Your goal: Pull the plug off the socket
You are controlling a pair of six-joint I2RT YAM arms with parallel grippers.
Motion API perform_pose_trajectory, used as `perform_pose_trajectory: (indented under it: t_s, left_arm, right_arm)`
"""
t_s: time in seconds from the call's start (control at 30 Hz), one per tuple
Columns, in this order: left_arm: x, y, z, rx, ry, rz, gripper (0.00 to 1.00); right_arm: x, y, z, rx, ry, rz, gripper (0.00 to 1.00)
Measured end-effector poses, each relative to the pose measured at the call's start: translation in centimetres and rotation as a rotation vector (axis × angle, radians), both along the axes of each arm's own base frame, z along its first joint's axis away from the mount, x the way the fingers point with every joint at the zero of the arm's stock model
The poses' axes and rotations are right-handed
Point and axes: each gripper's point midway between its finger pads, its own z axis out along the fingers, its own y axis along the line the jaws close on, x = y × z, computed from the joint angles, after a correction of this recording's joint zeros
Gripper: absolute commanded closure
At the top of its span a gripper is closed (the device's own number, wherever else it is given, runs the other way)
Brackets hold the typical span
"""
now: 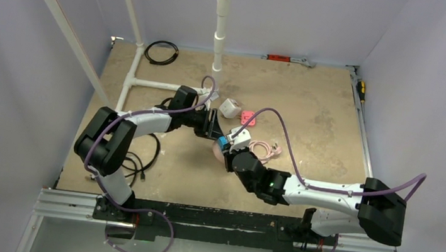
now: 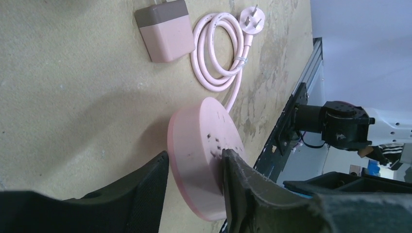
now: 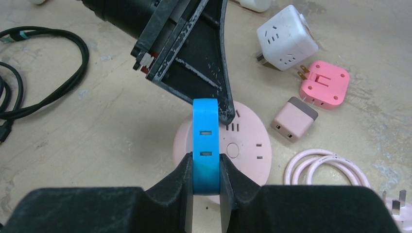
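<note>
Socket (image 3: 250, 145): is held above the table (image 3: 97, 121) between my two arms, slotted face toward my right gripper. It is round, so it has no long axis. Its coiled cord (image 2: 216, 53) lies on my right side.

My left gripper (image 2: 194, 158) is closing on the socket, one finger on the face and the other at the rim.

My right gripper (image 3: 206, 167) is clamped on the blue plug (image 3: 206, 128) over the socket. The plug's long axis points away from my right wrist. Seated or free: I cannot tell.

socket (image 3: 252, 156): pale pink, dark slots
plug (image 3: 205, 145): bright blue
square adapter (image 3: 294, 119): pink, grey-brown cap
cube adapter (image 3: 286, 38): white
flat adapter (image 3: 325, 83): coral pink
table (image 3: 121, 131): mottled tan
</note>
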Motion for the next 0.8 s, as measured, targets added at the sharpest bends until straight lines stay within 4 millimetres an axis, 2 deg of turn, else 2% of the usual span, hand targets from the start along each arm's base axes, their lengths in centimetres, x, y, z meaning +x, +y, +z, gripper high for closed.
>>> perform_pose_trajectory:
  t_s: [0.4, 0.8]
  left_arm:
    - [-0.36, -0.24, -0.20, -0.009, 0.014, -0.018, 1.00]
    - [-0.15, -0.23, -0.27, -0.006, 0.006, -0.011, 1.00]
  right_arm:
    - [0.16, -0.13, -0.35, -0.003, 0.003, -0.022, 1.00]
    - [0.24, -0.09, -0.63, 0.056, 0.044, -0.059, 1.00]
